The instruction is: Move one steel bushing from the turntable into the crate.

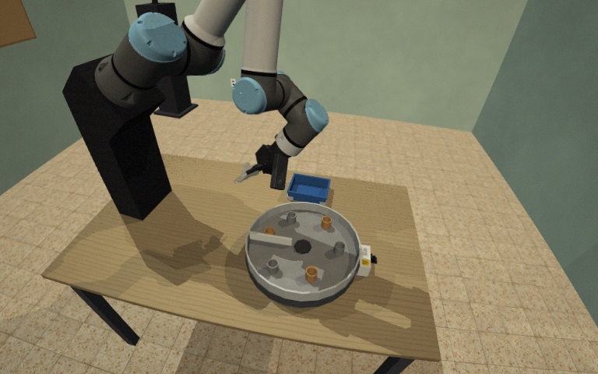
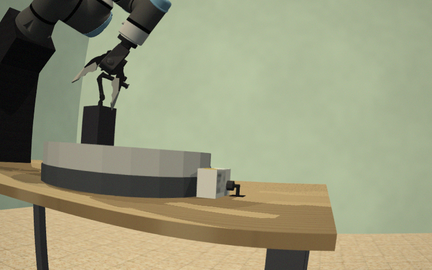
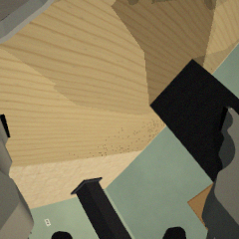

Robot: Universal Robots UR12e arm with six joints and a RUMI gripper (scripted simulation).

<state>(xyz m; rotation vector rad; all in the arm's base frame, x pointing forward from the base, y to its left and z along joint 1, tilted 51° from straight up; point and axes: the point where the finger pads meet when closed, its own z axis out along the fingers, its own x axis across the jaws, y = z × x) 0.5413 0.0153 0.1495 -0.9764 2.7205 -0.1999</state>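
Turntable (image 1: 348,282) carries six bushings; crate (image 1: 308,188) seemingly empty.

steel bushings (image 1: 291,216) ×3 upright on turntable (image 1: 264,282) | blue crate (image 1: 309,188) just beyond

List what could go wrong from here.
1. Wrong pick: three grey bushings, e.g., share the turntable with three orange ones, e.g., spaced alternately; grabbing orange would probably fail the task.
2. The open, empty gripper hangs above the table, off the turntable; a steep descent may clip the raised rim or the grey bar.
3. The crate sits right against the rim, so a careless drop could miss.
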